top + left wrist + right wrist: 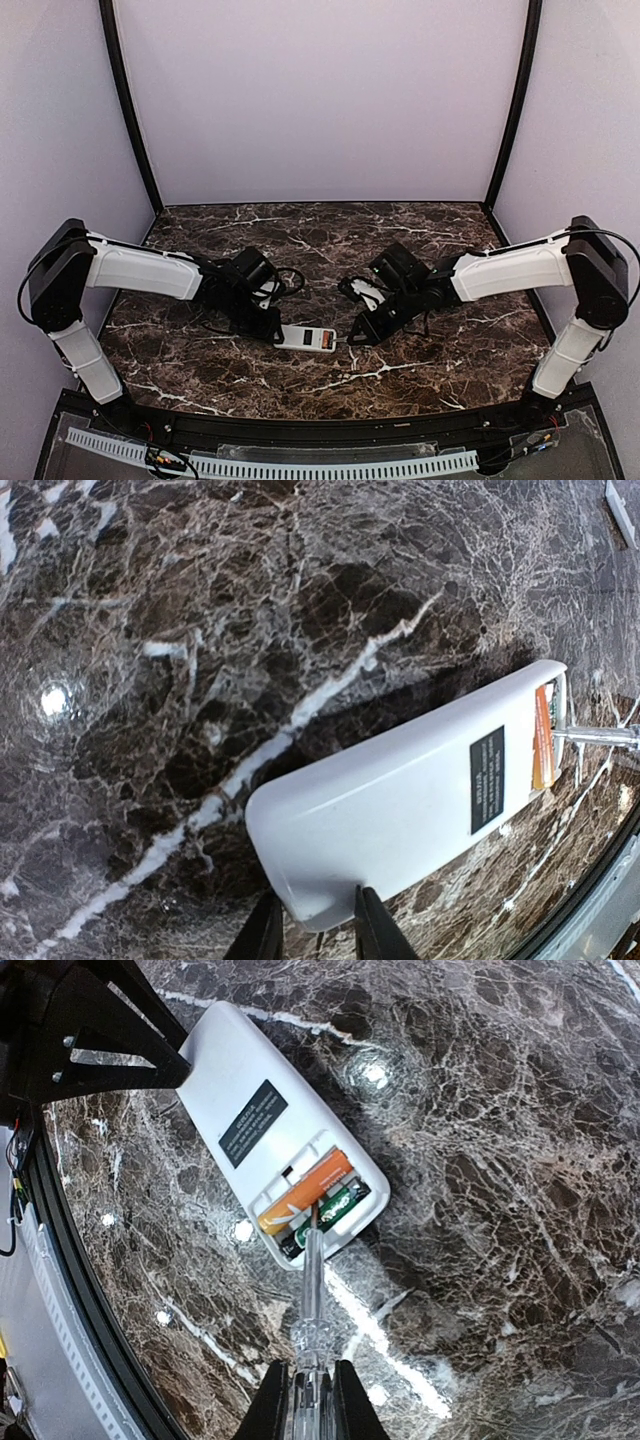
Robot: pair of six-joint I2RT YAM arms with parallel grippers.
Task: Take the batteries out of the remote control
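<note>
The white remote control lies flat on the marble table between the two arms. Its back faces up, with a dark label and an uncovered battery bay. Two batteries lie side by side in the bay, one orange and one green and black. My left gripper is part open at the remote's closed end. My right gripper is shut on a clear-handled screwdriver. The screwdriver's tip reaches into the bay between the two batteries. In the left wrist view its metal shaft comes in from the right.
A flat white piece shows at the top right corner of the left wrist view. The table's black front rail runs in front of the remote. Lilac walls with dark corner posts close in the back and sides.
</note>
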